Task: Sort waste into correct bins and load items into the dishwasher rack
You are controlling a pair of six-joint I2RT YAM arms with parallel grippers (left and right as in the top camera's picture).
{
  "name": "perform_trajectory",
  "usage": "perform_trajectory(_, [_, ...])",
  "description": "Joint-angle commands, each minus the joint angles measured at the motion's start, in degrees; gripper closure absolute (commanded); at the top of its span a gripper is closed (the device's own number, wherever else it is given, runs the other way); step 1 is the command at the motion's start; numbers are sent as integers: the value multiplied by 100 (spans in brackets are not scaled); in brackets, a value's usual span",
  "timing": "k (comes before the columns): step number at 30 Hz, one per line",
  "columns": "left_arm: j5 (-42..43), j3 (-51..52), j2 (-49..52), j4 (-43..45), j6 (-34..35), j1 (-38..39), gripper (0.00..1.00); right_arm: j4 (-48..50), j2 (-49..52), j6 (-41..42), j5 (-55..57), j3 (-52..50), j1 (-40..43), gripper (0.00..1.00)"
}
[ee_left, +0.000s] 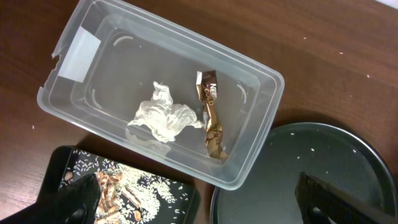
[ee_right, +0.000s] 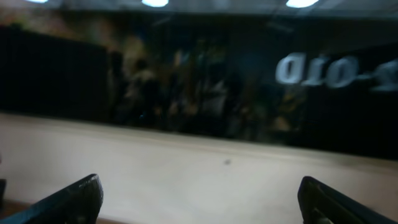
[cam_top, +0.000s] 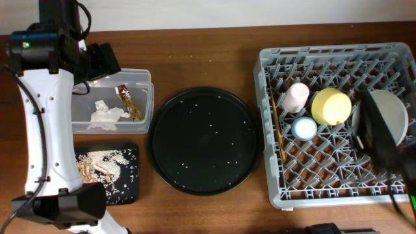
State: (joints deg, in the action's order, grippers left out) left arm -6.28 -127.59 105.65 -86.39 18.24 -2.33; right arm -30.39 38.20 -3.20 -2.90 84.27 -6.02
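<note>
The clear container (cam_top: 144,77) holds the white tissue (cam_top: 107,115) and the brown-gold wrapper (cam_top: 130,103); both also show in the left wrist view, tissue (ee_left: 163,118) and wrapper (ee_left: 211,115). The flat black tray (cam_top: 132,156) holds food scraps (cam_top: 97,168). The grey rack (cam_top: 338,185) holds the pink cup (cam_top: 296,96), blue cup (cam_top: 303,128), yellow bowl (cam_top: 331,106), plate (cam_top: 398,114) and chopsticks (cam_top: 278,133). My left gripper (ee_left: 199,205) is open and empty above the container. My right gripper (ee_right: 202,202) is open and empty, its arm (cam_top: 380,140) over the rack.
A large round black tray (cam_top: 205,140) with scattered rice grains lies between the bins and the rack. The right wrist view faces a pale wall and a dark window. The white left arm base (cam_top: 45,130) stands along the table's left edge.
</note>
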Motion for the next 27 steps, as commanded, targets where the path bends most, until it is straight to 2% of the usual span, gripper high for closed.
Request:
perform_trajectory(1, [-63,4,13,-4,39,-20,0,581,-1228,-107,968,-1733,-61,2])
perform_trajectory(5, [-63,4,13,-4,39,-20,0,1473,-3036,-96,846,-4625,-61,2])
perform_trajectory(9, [-63,4,13,-4,39,-20,0,3178,-3654,-79,256,-6968,-61,2])
perform_trajectory(11, [-63,4,13,-4,39,-20,0,3689,-3801,-35,208,-7729,-61,2])
perform_trajectory(13, [-63,4,13,-4,39,-20,0,3679,-3801,-37,225,-8056,-61,2])
perform_trajectory(20, [-63,4,13,-2,39,-20,0,2581,-3801,-37,223,-8395,-61,2])
perform_trajectory(27, [-63,4,13,-4,39,-20,0,2586,-3799,-39,223,-8395,-66,2])
